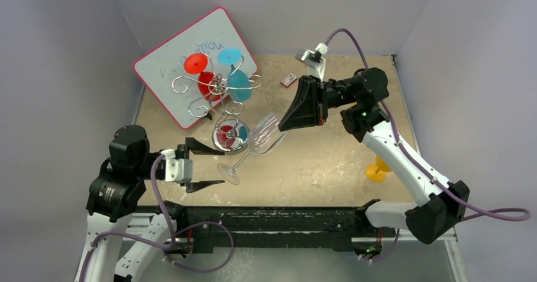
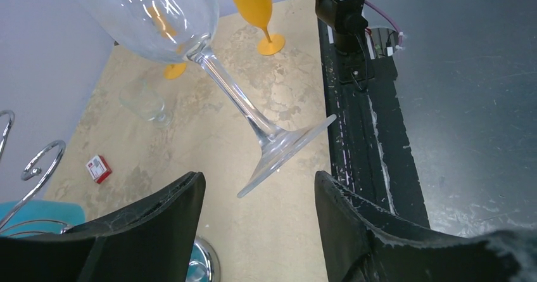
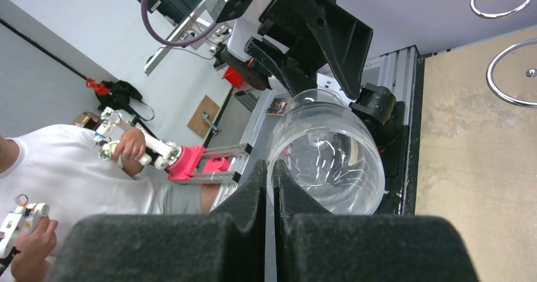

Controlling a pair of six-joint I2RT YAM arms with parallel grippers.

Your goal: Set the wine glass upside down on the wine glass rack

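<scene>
From my seat, the nearest thing is the left gripper (image 1: 220, 166). It sits on the near-left side of the wine glass rack (image 1: 218, 84), with its jaws spread apart and nothing between them gripped. In the left wrist view its two black fingers (image 2: 171, 212) stand on either side of the clear wine glass's foot (image 2: 288, 149), and there is a gap on both sides, so I see no contact there.

The wine glass (image 1: 265, 135) hangs tilted in the air just near-right of the rack's round shiny base (image 1: 230, 136). Its foot points down toward the left gripper and its bowl slants up and away to the right. It is on no arm of the rack.

The right gripper (image 1: 283, 127) is on the right of the rack, at the bowl end of the glass. The right wrist view shows its padded fingers (image 3: 253, 193) pinched together on the rim, with the glass wall caught between them, so this gripper alone carries the glass.

Well to the right of the rack, two orange goblets (image 1: 378, 168) stand on the tan table (image 1: 316, 168).

On the rack's curled wire arms hang a red glass (image 1: 204, 79) and a teal glass (image 1: 237, 82), both bowl down.

A small red-and-white box (image 1: 289, 80) lies on the table just right of those arms. Behind and under the far-left side of the rack lies the pink-framed whiteboard (image 1: 164, 66), with faint writing I cannot read.
</scene>
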